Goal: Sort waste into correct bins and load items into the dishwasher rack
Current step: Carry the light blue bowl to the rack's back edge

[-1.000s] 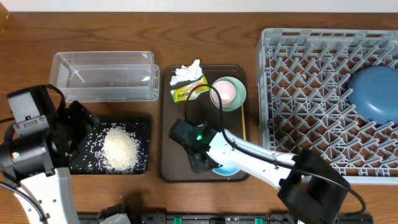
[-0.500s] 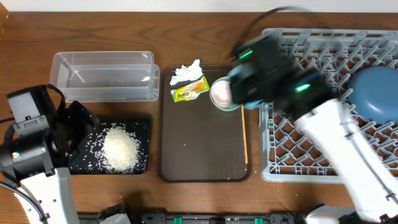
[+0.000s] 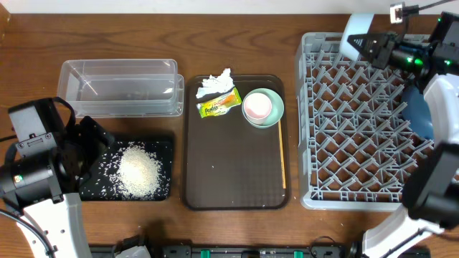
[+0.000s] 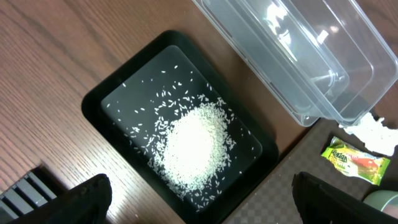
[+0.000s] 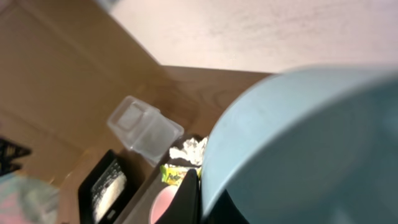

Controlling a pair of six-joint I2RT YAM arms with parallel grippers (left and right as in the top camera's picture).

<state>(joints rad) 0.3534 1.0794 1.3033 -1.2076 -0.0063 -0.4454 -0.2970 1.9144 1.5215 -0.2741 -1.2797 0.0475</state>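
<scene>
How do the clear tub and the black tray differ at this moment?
The clear tub is see-through with tall walls; the black tray is opaque and shallow. The clear tub looks empty, while the black tray holds a heap of rice. The clear tub sits farther from the robot than the black tray. Both are rectangular, with a similar footprint.

Tabletop recorded as brown, wood-grained; rack grey, lattice-patterned; dish dark blue; small bowl light blue; second bowl pale green; cup pink; stick pale wood; serving tray dark brown; wrapper yellow-green, printed; tissue white; tub clear; bin tray black, speckled by white rice.
</scene>
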